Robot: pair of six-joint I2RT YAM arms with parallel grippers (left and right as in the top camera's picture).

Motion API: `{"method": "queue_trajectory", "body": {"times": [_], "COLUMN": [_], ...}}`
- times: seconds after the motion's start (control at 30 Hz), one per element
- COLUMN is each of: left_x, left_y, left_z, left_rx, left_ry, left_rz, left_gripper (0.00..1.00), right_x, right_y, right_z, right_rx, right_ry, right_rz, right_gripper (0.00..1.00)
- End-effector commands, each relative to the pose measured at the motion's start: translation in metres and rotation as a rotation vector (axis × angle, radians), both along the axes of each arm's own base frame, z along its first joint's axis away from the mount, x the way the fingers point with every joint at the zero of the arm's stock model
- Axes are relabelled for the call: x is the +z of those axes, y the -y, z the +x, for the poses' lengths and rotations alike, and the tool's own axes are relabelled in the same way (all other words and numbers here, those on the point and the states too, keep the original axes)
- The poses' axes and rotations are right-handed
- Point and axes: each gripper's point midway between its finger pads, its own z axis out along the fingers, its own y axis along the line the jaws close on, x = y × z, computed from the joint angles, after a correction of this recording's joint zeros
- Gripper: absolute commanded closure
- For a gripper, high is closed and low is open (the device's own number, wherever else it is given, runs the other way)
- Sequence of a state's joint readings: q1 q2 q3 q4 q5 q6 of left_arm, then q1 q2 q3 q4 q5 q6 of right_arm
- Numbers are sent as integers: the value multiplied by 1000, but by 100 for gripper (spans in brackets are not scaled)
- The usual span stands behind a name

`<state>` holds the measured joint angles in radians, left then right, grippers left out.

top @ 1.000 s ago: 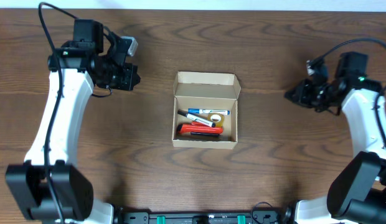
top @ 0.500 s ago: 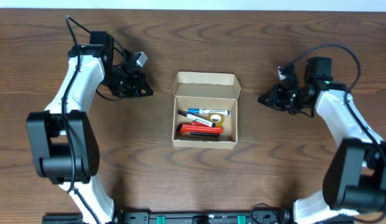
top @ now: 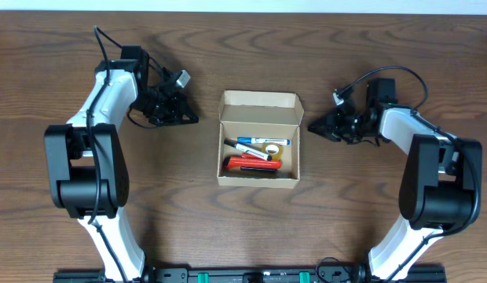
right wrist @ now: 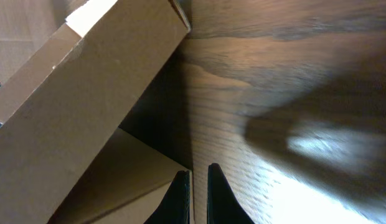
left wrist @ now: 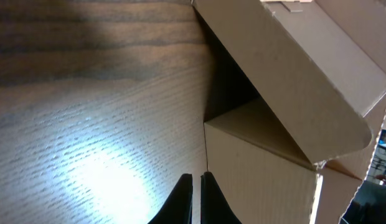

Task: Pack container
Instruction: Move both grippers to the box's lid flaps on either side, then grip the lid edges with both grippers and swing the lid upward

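Packing looks close to finished, in my judgement. The container (top: 258, 182) sits on the table (top: 149, 220) between the two tools. Inside it lie a red marker (top: 247, 163), a blue-capped pen (top: 255, 144) and a small pale item (top: 272, 147) that I cannot identify. No loose pens show on the table. What is left seems to be the closing, since the lid flap (top: 259, 110) stands up at the container's far edge and is not yet folded over.

The left tool (left wrist: 196, 186) has its fingers drawn nearly together, with only a slit between them, and grips nothing. Ahead of its tips is a corner of the container, near but apart in the overhead view. Beyond and above that corner rises the flap.

The right tool (right wrist: 198, 180) mirrors this, with its fingers close together, a narrow gap and nothing held. It points at the opposite side wall just beside it, with the flap leaning beyond. Both arms reach low, with forearms angled inward toward the container and wrists tipped down toward the table.
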<state>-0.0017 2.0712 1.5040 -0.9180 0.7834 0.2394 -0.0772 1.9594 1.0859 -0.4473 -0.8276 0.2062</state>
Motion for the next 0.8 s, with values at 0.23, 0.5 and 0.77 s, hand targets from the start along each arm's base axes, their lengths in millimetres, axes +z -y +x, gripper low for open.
{"method": "queue_trajectory", "body": {"times": [0.23, 0.5, 0.77], "left_x": [-26, -27, -27], "left_y": [7, 10, 17], "left_z": [4, 8, 11], "left_rx": [20, 26, 10], "left_ry": [-61, -49, -29], "left_rz": [-56, -63, -62], "left_gripper": [94, 95, 94], "right_x": [4, 8, 12], "right_y": [-34, -42, -42], "right_z": [11, 18, 25], "right_rx": [4, 14, 19], "right_ry": [6, 47, 89], "right_rz": [84, 89, 95], "right_gripper": [99, 99, 99]}}
